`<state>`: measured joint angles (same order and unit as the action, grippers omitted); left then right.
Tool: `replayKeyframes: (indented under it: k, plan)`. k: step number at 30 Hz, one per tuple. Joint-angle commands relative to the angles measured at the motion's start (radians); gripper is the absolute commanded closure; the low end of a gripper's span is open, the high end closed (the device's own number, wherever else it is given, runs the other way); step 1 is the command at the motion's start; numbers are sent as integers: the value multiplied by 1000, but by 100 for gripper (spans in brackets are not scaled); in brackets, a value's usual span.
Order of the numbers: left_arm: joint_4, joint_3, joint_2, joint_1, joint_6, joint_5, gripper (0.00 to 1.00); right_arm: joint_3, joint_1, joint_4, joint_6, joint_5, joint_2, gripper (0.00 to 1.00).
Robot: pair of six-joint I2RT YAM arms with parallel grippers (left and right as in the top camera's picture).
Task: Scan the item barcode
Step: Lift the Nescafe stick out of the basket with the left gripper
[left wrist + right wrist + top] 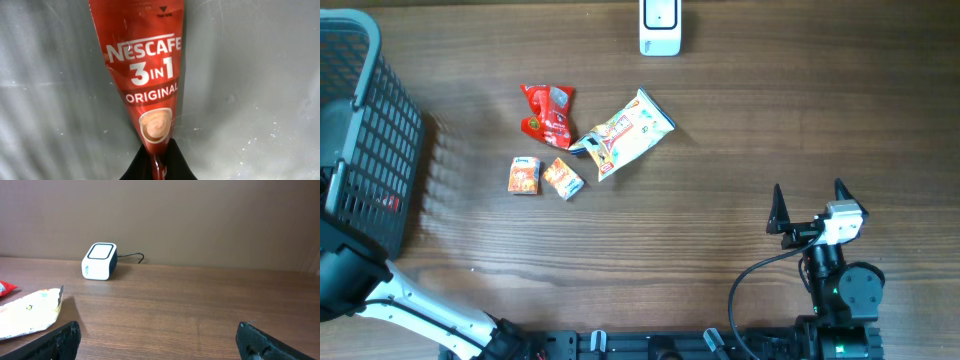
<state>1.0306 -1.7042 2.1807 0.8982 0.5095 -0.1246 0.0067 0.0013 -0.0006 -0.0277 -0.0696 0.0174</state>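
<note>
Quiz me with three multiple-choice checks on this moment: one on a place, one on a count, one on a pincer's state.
1. Where on the table does the white scanner stand?
A) at the far edge from the robot
B) at the near edge
C) dead centre

2. How many small orange boxes lie on it?
A) one
B) two
C) four

3. What is the left pincer doing?
A) hanging open and empty
B) shut on nothing
C) shut on the red Nescafe sachet

Answers:
1 A: the overhead view shows it at the top edge.
2 B: two lie side by side below the red packet.
3 C: the left wrist view shows it pinching the sachet's end.
</note>
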Motion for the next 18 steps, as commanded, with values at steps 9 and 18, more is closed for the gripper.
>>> replayKeyframes:
  k: [9,18]
  plan:
    - [51,-14,8,-6,-1,10,96,-2,4,2,9,14,-7,0]
    - [61,-64,-120,-11,-1,10,96,-2,4,2,8,14,-7,0]
